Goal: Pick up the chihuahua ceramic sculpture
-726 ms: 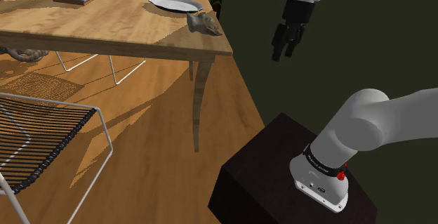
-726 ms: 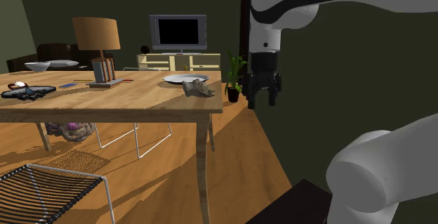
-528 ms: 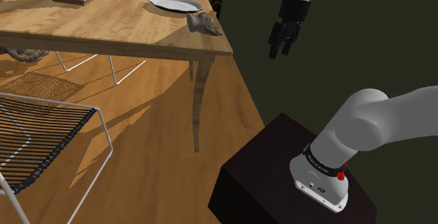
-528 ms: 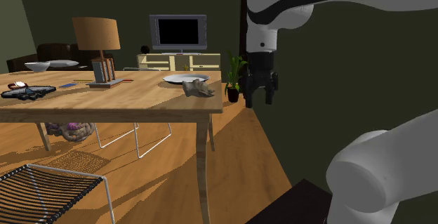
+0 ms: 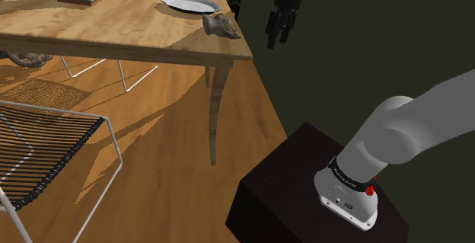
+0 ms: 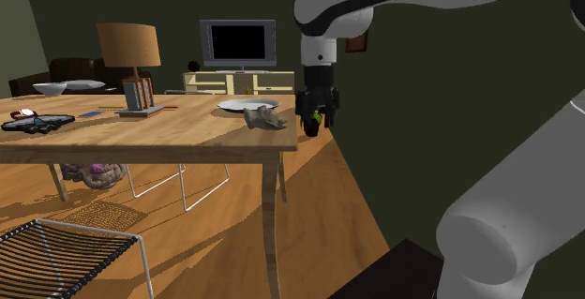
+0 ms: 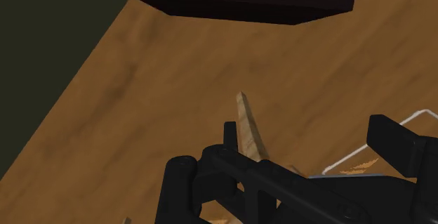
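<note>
The chihuahua sculpture [image 5: 221, 25], a small grey-brown figure, lies on the wooden table [image 5: 129, 36] near its corner, next to a white plate [image 5: 189, 4]. In the second exterior view the sculpture [image 6: 262, 117] sits close to the table's right edge. My black gripper [image 5: 275, 40] hangs in the air beyond that corner, off the table, to the shoulder view's right of the sculpture and pointing down. In the second exterior view the gripper [image 6: 317, 121] is just right of the table edge, at about the sculpture's height. Its fingers [image 7: 230, 135] stand apart with nothing between them.
The dark stand [image 5: 304, 188] is at the lower right. A wire chair [image 5: 46, 150] stands on the wooden floor in front of the table. A lamp [image 6: 128, 44] and books [image 6: 139, 93] are on the table. Behind are a TV [image 6: 238, 42] and a potted plant [image 6: 309, 91].
The arm has swung the gripper toward the shoulder view's left and slightly up, closer to the table corner and the sculpture. The sculpture has not moved.
</note>
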